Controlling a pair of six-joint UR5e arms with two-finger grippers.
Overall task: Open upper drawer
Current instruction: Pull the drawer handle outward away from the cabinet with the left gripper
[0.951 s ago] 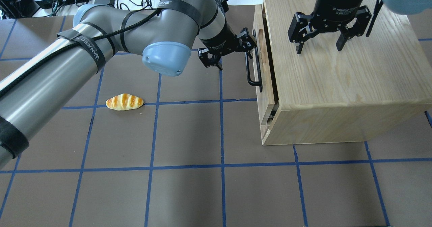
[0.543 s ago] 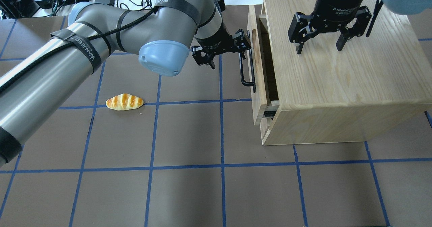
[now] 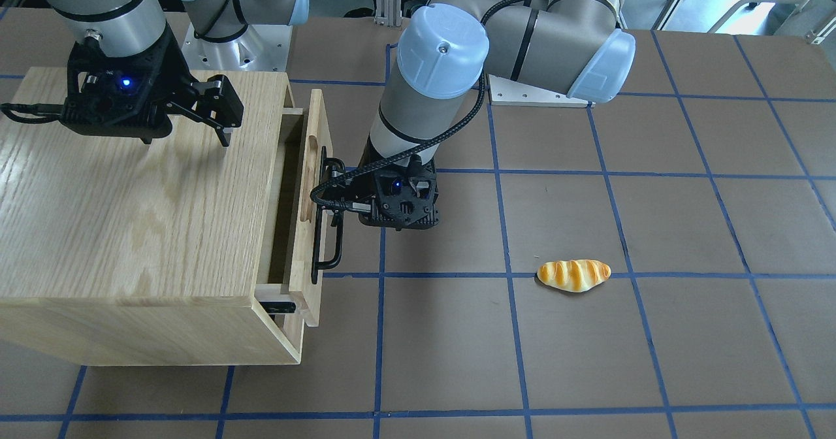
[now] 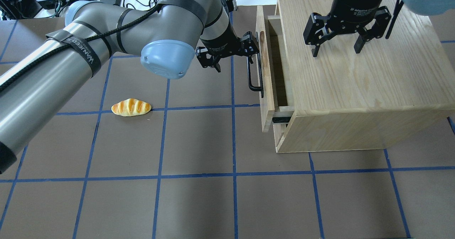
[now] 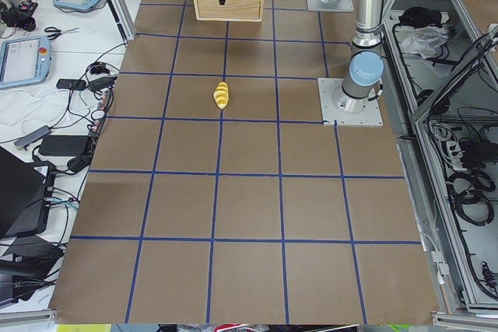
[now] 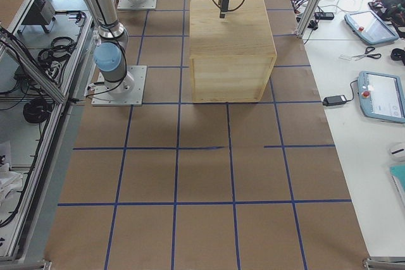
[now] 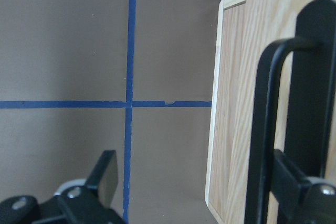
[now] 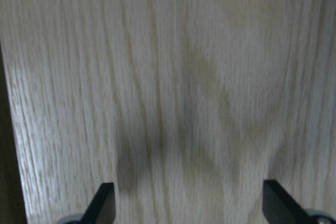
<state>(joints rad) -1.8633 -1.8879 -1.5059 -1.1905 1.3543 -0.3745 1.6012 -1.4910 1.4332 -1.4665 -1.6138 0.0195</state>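
Here, seen from overhead, the big oak cabinet [image 4: 355, 82] sits toward two o'clock on the brown table mat gridded with blue tape [image 4: 199, 143], its front turned to nine o'clock. The wide, shallow light-wood upper drawer [image 4: 268, 86] stands partway out of that front toward nine o'clock. A dark gap shows between its flat front panel and the cabinet's top edge, and a black slide rail [image 4: 282, 119] is bared at its six o'clock end. The long black metal bar handle [image 4: 248, 73] runs along the panel from twelve to six o'clock. The left gripper [image 4: 234, 58] is around the middle of the handle with its jaws spread wide, clamping nothing. In the left wrist view one finger [image 7: 294, 182] sits in the space between the bar and the wood panel, and the other finger [image 7: 106, 170] is out over the mat, so the bar lies between them. Whether the inner finger presses on the bar cannot be told. The right gripper [image 4: 336, 50] hangs over the cabinet's top at about one o'clock, also spread wide and empty, its fingertips [image 8: 104, 200] over bare oak grain. A small golden bread roll with pale stripes [image 4: 131, 107] lies on the mat at nine o'clock, well apart from the drawer.
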